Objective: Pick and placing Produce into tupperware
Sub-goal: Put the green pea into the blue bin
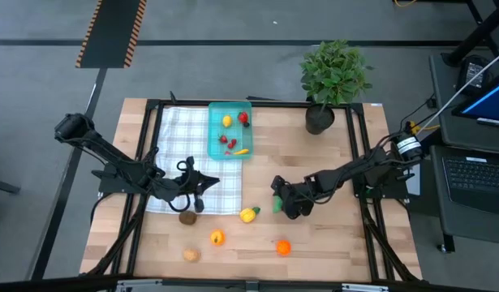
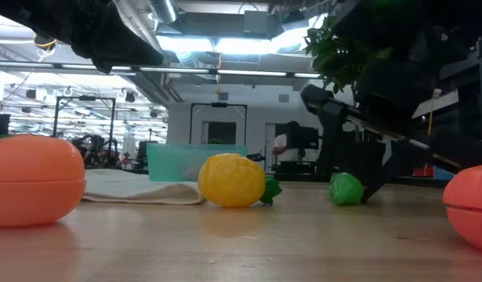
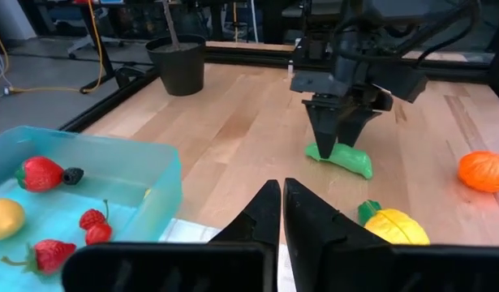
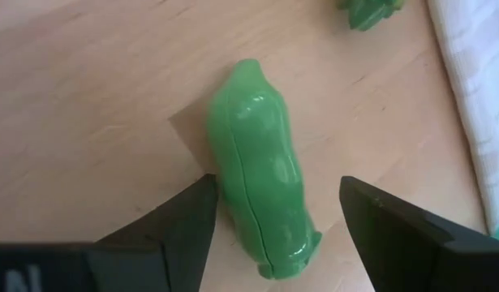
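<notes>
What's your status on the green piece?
Right gripper open, straddling green piece on the table, not gripped. Left gripper shut, idle over cloth. Tupperware part filled. Path clear.

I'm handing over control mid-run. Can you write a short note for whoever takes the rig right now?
Right gripper: open, fingers on either side of the green piece on bare wood, not yet closed.
Left gripper: shut, empty, waiting over the checked cloth beside the tupperware.
Done: strawberries, cherries and yellow pieces lie in the tupperware.
Left: the green piece, yellow fruit, two orange and two brown pieces.
</notes>
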